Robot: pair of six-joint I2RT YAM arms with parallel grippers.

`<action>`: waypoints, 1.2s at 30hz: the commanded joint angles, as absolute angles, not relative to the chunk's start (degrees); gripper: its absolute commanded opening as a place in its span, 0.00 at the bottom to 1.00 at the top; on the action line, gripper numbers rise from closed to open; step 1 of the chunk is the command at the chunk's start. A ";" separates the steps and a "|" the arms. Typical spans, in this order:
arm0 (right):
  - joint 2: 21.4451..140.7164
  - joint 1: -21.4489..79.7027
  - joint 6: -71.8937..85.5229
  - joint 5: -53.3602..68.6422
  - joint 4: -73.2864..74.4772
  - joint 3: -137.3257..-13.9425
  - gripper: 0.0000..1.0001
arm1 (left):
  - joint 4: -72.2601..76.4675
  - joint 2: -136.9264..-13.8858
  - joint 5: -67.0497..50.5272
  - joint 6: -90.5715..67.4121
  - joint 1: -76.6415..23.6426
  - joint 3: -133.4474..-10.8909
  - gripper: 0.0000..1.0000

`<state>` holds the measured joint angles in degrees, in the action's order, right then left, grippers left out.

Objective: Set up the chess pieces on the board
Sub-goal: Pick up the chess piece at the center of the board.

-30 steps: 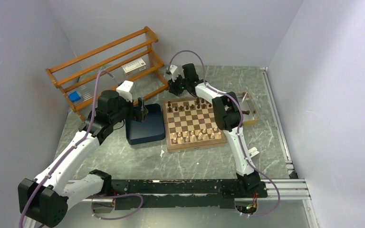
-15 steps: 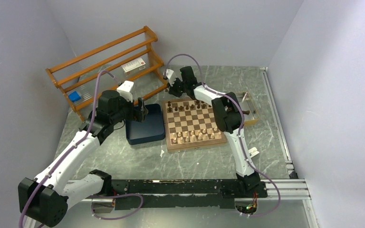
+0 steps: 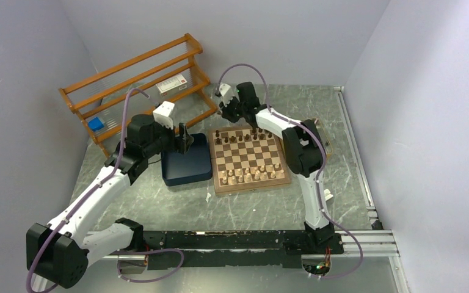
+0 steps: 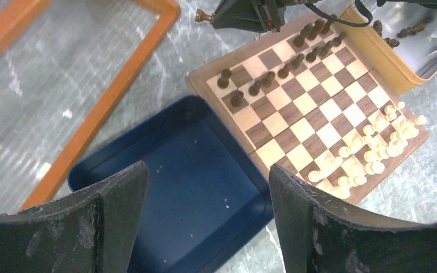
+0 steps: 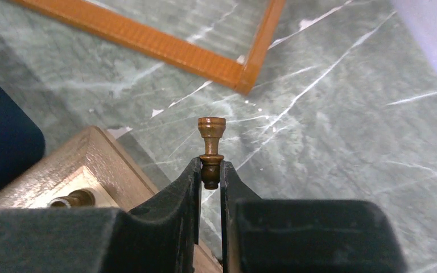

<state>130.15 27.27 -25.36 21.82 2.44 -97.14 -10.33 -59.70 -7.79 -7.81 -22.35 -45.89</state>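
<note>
Tabletop behind chess piece between jaws

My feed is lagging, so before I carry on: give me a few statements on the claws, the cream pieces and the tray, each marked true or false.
1. The right claw grips a dark piece. True.
2. The left claw is shut on a cream piece. False: it is open and empty, above the tray.
3. The cream pieces stand on the near rows of the board. True.
4. Dark pieces lie in the tray. False: none show there; loose ones lie in the tin.
</note>
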 commanded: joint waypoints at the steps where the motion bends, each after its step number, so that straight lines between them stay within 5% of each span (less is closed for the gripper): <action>1: 124.95 26.90 -19.63 19.95 0.67 -96.76 0.00 | -0.76 -60.94 -11.78 -3.57 -22.76 -46.41 0.81; 18: 104.54 25.01 -2.99 37.75 15.30 -86.67 0.00 | 11.35 -69.79 -31.26 53.90 -27.57 -49.98 0.81; 36: 97.63 25.01 2.51 49.12 13.68 -81.66 0.00 | 0.71 -81.66 -28.55 70.91 -34.63 -58.16 0.73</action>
<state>100.68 25.19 0.23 45.58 15.68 -82.65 4.69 -80.29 -27.31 65.47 -33.67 -55.46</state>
